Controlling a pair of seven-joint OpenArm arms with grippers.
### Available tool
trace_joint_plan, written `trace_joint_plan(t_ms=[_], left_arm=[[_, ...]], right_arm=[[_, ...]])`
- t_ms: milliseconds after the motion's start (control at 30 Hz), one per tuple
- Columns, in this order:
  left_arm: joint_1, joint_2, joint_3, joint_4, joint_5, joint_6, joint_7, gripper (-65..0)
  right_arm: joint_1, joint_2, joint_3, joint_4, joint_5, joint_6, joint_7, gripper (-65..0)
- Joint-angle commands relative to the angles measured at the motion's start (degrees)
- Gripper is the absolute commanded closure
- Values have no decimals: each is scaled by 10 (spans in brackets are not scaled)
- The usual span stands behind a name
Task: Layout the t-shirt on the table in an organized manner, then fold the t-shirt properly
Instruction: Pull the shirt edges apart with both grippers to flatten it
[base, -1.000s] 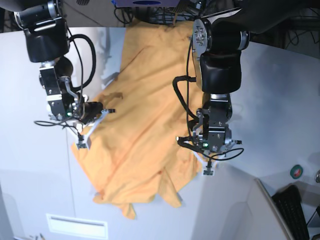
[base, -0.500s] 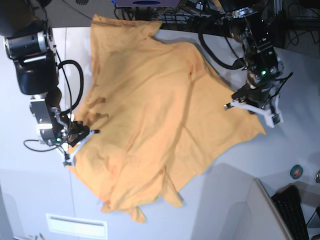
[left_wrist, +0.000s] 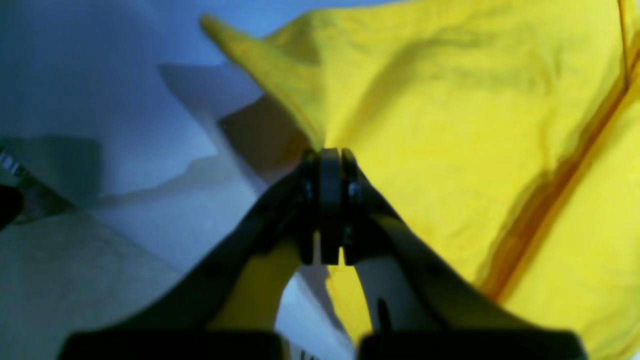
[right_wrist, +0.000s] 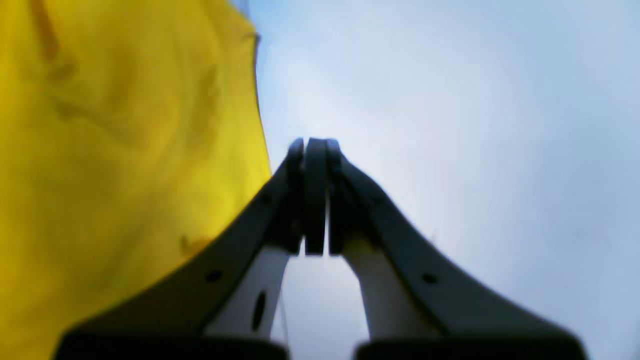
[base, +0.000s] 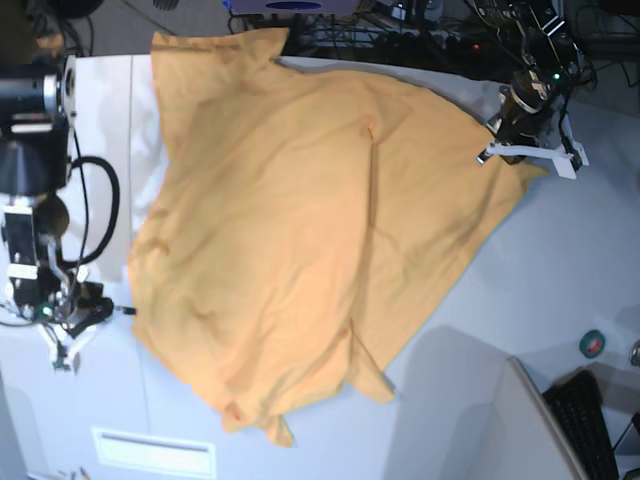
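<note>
The orange-yellow t-shirt (base: 300, 220) lies spread wide over the pale table (base: 520, 300), with a sleeve at the near edge. My left gripper (base: 545, 158) is at the far right, at the shirt's corner. In the left wrist view it (left_wrist: 330, 152) is shut, with the t-shirt's (left_wrist: 450, 125) edge pinched at its tips. My right gripper (base: 60, 350) sits at the left, a little off the shirt's side edge. In the right wrist view it (right_wrist: 315, 142) is shut over bare table (right_wrist: 450, 125). The t-shirt (right_wrist: 100, 150) lies beside its left finger, and no cloth shows between the tips.
A green tape roll (base: 593, 343) and a keyboard (base: 590, 420) sit at the near right, beside a pale slanted panel (base: 500, 420). Cables and equipment (base: 400, 20) crowd the far edge. A white label strip (base: 155, 452) lies near the front left.
Both arms have swung outward, left arm to the far right, right arm to the near left. The shirt went from a bunched strip to a wide spread sheet.
</note>
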Motion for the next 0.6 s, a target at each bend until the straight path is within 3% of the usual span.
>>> trace_joint_plan(t_ms=[0, 167, 200, 300, 333, 400, 500, 567], left_arm=[[5, -5, -2, 11, -5, -2, -12, 0], [10, -5, -2, 12, -5, -2, -12, 0], [10, -5, -2, 12, -5, -2, -12, 0], [6, -5, -2, 12, -5, -2, -12, 0], [5, -5, -2, 12, -5, -2, -12, 0], [4, -5, -1, 12, -5, -2, -12, 0], [-3, -5, 0, 16, -4, -2, -12, 0], [-3, -5, 2, 22, -2, -2, -12, 0]], right_arm=[[-31, 7, 25, 52, -4, 2, -7, 0], [-203, -13, 59, 249, -3, 2, -34, 0], [-229, -16, 56, 269, -3, 2, -38, -53], [-301, -37, 54, 314, -3, 3, -36, -302], [-318, -41, 54, 325, -3, 3, -36, -344], [-349, -53, 54, 342, 0, 14, -36, -369], [-386, -76, 59, 343, 23, 73, -36, -369], [-403, -78, 56, 334, 26, 92, -37, -369]])
